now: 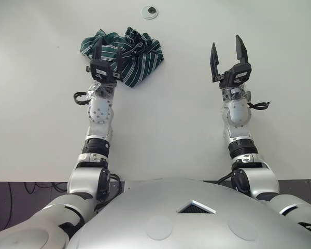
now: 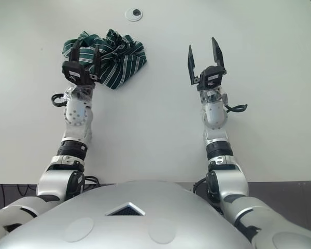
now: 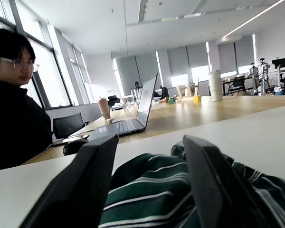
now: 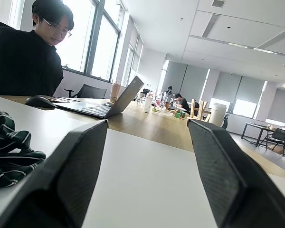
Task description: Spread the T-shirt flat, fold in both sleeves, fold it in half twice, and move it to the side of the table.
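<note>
Evidently nearer, the left claw (image 1: pixel 107 52) stood parted above the left part of the crumpled T-shirt (image 1: pixel 137 54) on the desk (image 1: pixel 171 129), the right claw (image 1: pixel 226 44) gaping empty well to the T-shirt's right.

My left arm (image 1: pixel 100 111) and right arm (image 1: pixel 237 116) are smooth silver-grey shells, with rounded joint housings and a black ribbed ring partway along each forearm. Each wrist is a cluster of clear wrap and small fittings, with a black cable loop (image 1: pixel 80 97) at its side. My left gripper (image 1: pixel 107 49) and right gripper (image 1: pixel 226 42) are black: a blocky base with a pale label, and two flat, tapering fingers (image 4: pixel 76 175) of matt, finely textured plastic.
</note>
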Controlling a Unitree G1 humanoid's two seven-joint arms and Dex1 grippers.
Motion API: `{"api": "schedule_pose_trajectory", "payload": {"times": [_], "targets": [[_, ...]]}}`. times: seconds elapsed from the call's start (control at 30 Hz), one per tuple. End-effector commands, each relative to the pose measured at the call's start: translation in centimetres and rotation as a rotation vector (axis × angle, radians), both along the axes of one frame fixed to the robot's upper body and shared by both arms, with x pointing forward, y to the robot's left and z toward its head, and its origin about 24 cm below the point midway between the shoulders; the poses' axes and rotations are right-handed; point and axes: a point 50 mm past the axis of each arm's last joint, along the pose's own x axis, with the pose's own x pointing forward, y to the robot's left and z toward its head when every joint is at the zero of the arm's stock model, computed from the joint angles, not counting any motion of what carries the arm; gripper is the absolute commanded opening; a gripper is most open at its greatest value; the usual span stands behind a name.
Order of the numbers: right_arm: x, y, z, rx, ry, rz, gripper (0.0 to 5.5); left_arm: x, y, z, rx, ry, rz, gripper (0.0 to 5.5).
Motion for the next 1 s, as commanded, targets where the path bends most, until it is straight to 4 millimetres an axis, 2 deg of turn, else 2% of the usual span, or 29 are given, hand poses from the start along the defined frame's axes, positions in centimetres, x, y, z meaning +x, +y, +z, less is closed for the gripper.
{"api": "schedule_pose_trajectory", "payload": {"times": [0.03,0.13,0.27,0.4,0.53,0.6,0.7,0.87,1.0], "targets": [[-0.2,-0.1,-1.0,-0.007,0.046,-0.018,3.06,0.6,1.7,0.1,0.201,0.142,-0.021,2.48],[0.1,-0.1,-0.9,-0.007,0.047,-0.021,3.06,0.7,2.1,-0.7,0.306,0.231,-0.028,2.48],[0.2,-0.2,-0.9,-0.007,0.045,-0.028,3.06,-0.1,1.0,-2.2,0.377,0.347,-0.124,2.48],[0.5,-0.7,-0.1,0.012,0.018,-0.042,3.06,-2.6,-1.9,-3.2,0.36,0.442,-0.398,2.48],[0.8,-1.5,1.4,0.035,-0.011,-0.015,3.06,-5.6,-5.2,-2.2,0.233,0.46,-0.676,2.48],[0.9,-1.7,2.1,0.036,-0.002,0.033,3.06,-7.0,-6.4,-1.4,0.156,0.464,-0.783,2.48],[0.3,-1.8,3.3,0.003,0.043,0.186,3.06,-8.3,-7.3,-0.5,0.099,0.476,-0.859,2.48],[-1.7,-1.2,5.4,-0.035,0.139,0.479,3.06,-8.9,-7.1,0.4,0.056,0.485,-0.859,2.48],[-2.8,-1.2,6.8,-0.04,0.203,0.624,3.06,-9.8,-6.7,1.0,0.051,0.468,-0.914,2.48]]}}
